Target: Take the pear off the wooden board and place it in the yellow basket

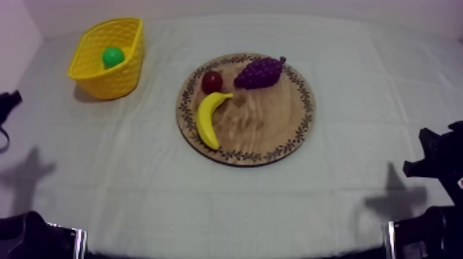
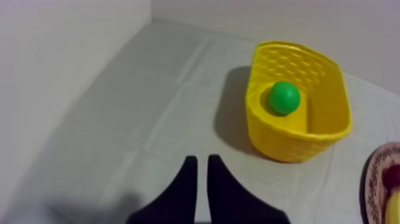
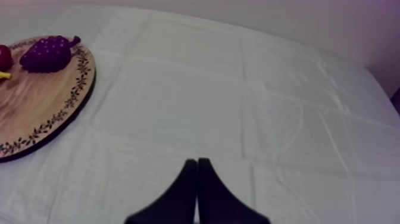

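The green pear (image 1: 113,56) lies inside the yellow basket (image 1: 103,83) at the table's far left. In the left wrist view the pear (image 2: 284,98) rests on the floor of the basket (image 2: 297,146), ahead and to the right of my left gripper (image 2: 202,158). That gripper's fingers stand almost together with only a thin slit and hold nothing. It is at the left edge of the top view (image 1: 7,103). My right gripper (image 3: 196,161) is shut on nothing over bare cloth, at rest at the right side (image 1: 434,155).
The round wooden board (image 1: 269,120) lies mid-table and carries a banana (image 1: 209,117), a bunch of grapes (image 1: 260,72) and a small red fruit (image 1: 211,82). The right wrist view has the board (image 3: 36,107) and grapes (image 3: 50,53) well off to the side.
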